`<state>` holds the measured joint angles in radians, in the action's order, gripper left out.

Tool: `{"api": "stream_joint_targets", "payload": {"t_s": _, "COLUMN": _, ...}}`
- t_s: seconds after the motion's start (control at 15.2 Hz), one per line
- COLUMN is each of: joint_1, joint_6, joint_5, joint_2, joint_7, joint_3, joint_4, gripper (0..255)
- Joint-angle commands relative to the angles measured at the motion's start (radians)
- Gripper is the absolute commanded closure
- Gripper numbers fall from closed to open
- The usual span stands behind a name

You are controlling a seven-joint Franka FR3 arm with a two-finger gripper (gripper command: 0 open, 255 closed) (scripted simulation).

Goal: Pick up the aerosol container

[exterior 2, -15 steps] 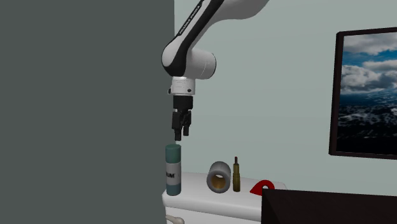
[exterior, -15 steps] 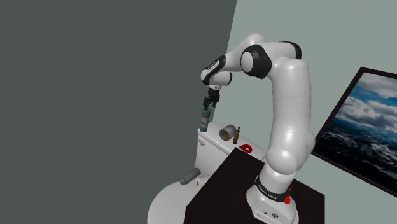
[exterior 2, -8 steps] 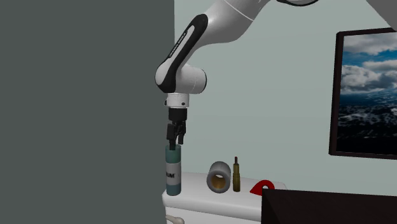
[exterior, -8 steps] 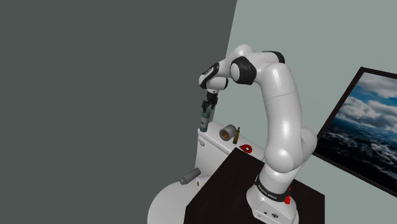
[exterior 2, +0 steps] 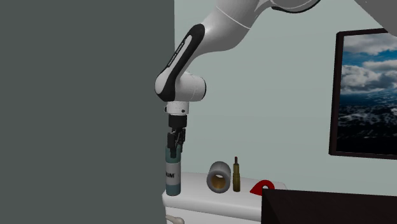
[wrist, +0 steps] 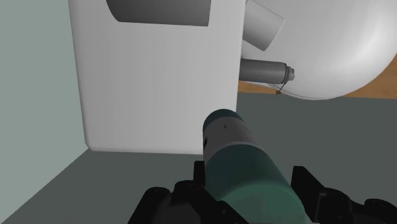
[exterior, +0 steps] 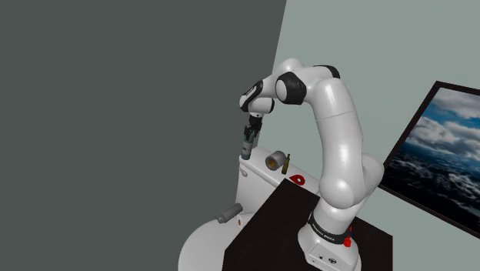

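tool (exterior 2: 174, 151) open astride aerosol can (exterior 2: 173, 179), at its 12 o'clock | can upright, hence likely the vertical approach | squeeze pending

The aerosol can (wrist: 247, 167) looks smooth and matt, the arm (exterior: 337, 127) glossy.

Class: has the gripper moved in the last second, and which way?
Yes. In the second exterior view the gripper has come down: it hung above the can, which stayed on the white tank, and now straddles the can's top.
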<state>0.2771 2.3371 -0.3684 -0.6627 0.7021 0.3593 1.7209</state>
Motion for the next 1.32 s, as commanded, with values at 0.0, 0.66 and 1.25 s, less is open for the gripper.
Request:
{"api": "stream_joint_targets", "payload": {"t_s": 0.0, "joint_1": 0.001, "joint_6": 0.001, "joint_5": -0.001, "joint_2": -0.002, "joint_7": 0.001, "joint_3": -0.001, "joint_4": 0.000, "gripper": 255}}
{"api": "stream_joint_targets", "payload": {"t_s": 0.66, "joint_1": -0.007, "joint_6": -0.025, "joint_5": 0.012, "joint_2": 0.026, "joint_7": -0.009, "joint_3": 0.009, "joint_4": 0.001, "gripper": 255}}
{"api": "stream_joint_targets", "payload": {"t_s": 1.25, "joint_1": -0.024, "joint_6": -0.106, "joint_5": 0.048, "joint_2": 0.100, "joint_7": -0.033, "joint_3": 0.035, "joint_4": -0.010, "gripper": 255}}
